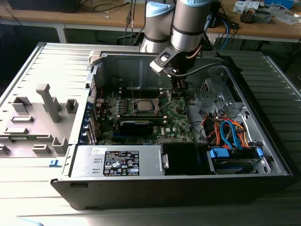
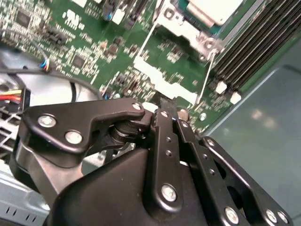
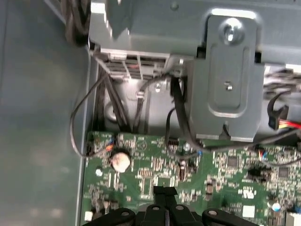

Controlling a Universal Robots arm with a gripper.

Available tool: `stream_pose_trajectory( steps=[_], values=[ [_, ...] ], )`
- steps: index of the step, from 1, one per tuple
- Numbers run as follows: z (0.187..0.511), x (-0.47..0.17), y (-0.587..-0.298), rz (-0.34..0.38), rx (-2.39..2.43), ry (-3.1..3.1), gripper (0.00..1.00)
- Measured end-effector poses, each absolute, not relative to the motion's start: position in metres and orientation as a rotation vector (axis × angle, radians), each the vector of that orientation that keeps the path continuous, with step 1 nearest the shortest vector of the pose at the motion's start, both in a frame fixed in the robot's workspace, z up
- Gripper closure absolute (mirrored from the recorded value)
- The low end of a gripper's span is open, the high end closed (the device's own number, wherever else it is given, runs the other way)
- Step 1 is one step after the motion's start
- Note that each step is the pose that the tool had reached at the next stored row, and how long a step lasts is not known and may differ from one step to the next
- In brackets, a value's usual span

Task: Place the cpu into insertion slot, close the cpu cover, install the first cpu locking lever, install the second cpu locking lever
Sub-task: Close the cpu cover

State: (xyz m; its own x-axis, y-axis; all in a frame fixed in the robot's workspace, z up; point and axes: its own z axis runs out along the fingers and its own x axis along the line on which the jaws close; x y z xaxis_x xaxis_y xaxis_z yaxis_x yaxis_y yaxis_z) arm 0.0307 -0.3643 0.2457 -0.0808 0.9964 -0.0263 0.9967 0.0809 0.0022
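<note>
The gripper (image 2: 168,104), fingers clenched together and seemingly empty, hovers over the green motherboard (image 2: 84,42), just beside the raised cpu cover. The cpu (image 2: 214,8) sits in the insertion slot (image 1: 141,112) with the cpu cover (image 2: 186,29) still open. Closing the cpu cover seems in hand, and it calls for swinging the cover down over the cpu.

Top of the cpu (image 1: 142,105): silvery-grey metal, dull sheen. The cpu cover (image 2: 182,28): bright bare metal. The circuit board (image 3: 155,169): glossy green. The end effector (image 2: 170,107): matt black, shiny screw heads. The case wall (image 1: 127,70): smooth grey sheet metal.
</note>
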Motion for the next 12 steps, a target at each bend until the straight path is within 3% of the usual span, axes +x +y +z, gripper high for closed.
stream_pose_trajectory(
  steps=[12],
  values=[
    [0.242,0.006,-0.364,-0.026,2.115,2.294,0.89]
  ],
)
